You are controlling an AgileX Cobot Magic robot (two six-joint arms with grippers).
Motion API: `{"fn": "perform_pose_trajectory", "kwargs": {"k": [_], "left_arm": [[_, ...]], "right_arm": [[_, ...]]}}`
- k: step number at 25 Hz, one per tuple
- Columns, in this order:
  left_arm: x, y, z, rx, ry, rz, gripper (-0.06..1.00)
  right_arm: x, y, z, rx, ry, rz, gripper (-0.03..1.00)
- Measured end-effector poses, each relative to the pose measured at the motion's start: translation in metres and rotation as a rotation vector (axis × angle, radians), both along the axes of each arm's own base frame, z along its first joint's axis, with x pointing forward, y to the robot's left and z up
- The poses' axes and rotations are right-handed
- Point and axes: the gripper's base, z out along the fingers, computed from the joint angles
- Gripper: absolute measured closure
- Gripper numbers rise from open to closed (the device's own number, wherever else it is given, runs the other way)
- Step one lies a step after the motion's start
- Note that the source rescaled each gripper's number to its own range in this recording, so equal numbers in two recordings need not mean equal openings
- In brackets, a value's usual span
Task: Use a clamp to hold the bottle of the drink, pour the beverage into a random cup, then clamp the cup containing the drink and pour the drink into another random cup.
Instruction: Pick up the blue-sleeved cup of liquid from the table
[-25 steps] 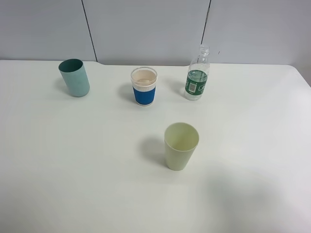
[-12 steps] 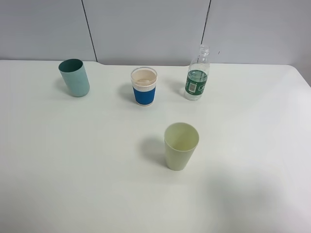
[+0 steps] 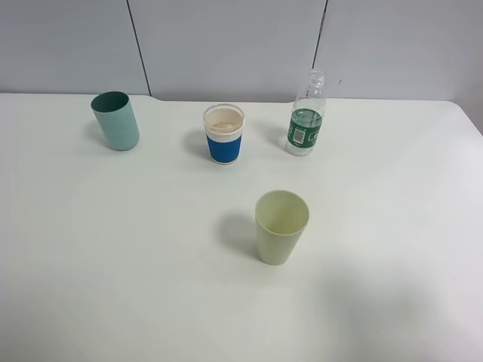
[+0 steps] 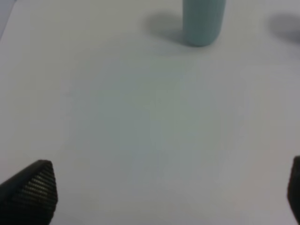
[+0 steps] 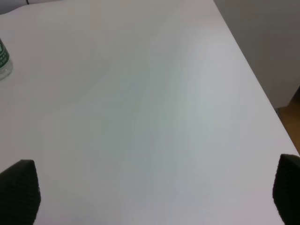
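Over to the bottle (image 3: 306, 121) first: upright at the back of the white table (image 3: 113, 286), right of centre, long axis vertical, neck pointing straight up, green label turned toward the high camera. Just to its left and clear of it, the blue-sleeved white cup (image 3: 224, 136), also upright, mouth up, cream inside on show. Further left, well apart, a teal cup (image 3: 115, 121), upright too, dark rim up. Nearer the front, roughly in line with the gap between bottle and sleeved cup, the pale yellow-green cup (image 3: 281, 226), standing on its narrow base, mouth open to the ceiling, alone in the middle of the table. (Liquid level in the bottle: too hard to read behind that label.) All four apart, none touching. Now to the arms, caught only by the wrist cameras. For the left gripper (image 4: 164, 192): hovering over bare tabletop, tilted forward and down, ribbed black fingertips (image 4: 33, 187) spread right out to the corners of the shot, jaws wide, gripping nothing, teal cup standing well ahead. For the right gripper (image 5: 154, 190): same pose, jaws wide, holding nothing, aimed across bare tabletop close to the table's right-hand edge, a sliver of the bottle well ahead and off to one side.
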Motion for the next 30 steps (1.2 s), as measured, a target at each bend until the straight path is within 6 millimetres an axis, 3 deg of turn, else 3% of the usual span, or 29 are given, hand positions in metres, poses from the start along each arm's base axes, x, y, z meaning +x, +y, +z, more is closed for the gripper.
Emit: {"fn": "perform_pose_trajectory", "kwargs": {"k": [22, 25, 30], "left_arm": [[0.000, 0.000, 0.006, -0.013, -0.048, 0.002, -0.06], [0.007, -0.001, 0.017, -0.019, -0.085, -0.001, -0.06], [0.036, -0.004, 0.023, -0.003, -0.028, -0.010, -0.06]], "right_arm": [[0.000, 0.000, 0.000, 0.000, 0.000, 0.000, -0.03], [0.000, 0.000, 0.000, 0.000, 0.000, 0.000, -0.03], [0.000, 0.000, 0.000, 0.000, 0.000, 0.000, -0.03]]}}
